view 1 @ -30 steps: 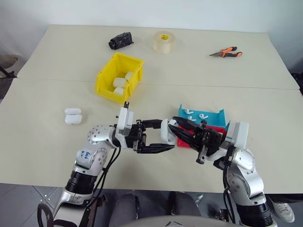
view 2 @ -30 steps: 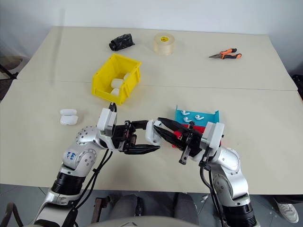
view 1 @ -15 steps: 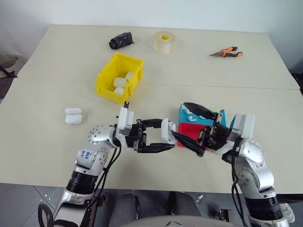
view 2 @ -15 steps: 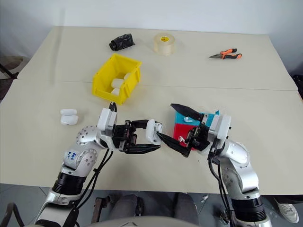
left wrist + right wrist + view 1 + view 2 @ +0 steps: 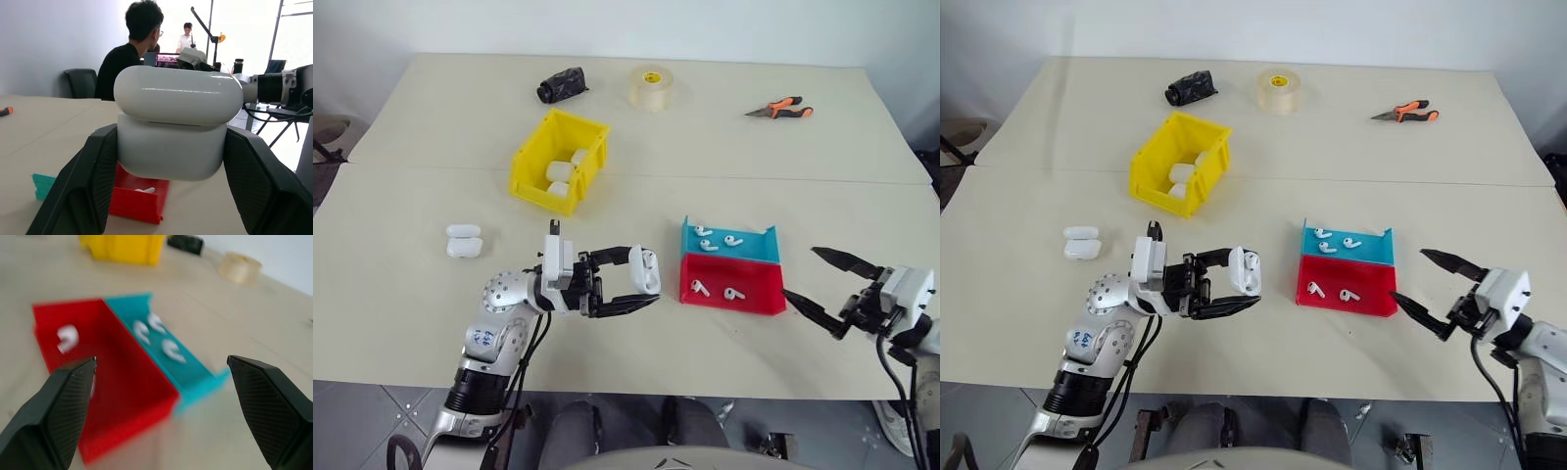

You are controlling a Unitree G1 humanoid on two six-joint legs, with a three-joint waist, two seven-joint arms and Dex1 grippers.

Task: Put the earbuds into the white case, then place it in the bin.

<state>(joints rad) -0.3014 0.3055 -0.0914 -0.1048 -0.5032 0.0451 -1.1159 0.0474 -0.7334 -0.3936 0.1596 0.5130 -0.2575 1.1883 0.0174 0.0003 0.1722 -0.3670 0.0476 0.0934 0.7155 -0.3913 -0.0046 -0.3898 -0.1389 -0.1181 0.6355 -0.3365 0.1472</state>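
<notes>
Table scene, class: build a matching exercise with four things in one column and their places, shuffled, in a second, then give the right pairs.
Things:
1. white case
2. yellow bin
3. tape roll
4. pliers

Places:
A. far edge of the table, on the robot's right
B. held between the left pincer's fingers
C. far side, beside the black bundle
D. mid table, with white cases inside

Pairs: 1-B, 2-D, 3-C, 4-A

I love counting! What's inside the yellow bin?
Inside the yellow bin you can see three white cases lying together. The near wall covers part of the floor, so anything down behind it can't be seen.
</notes>
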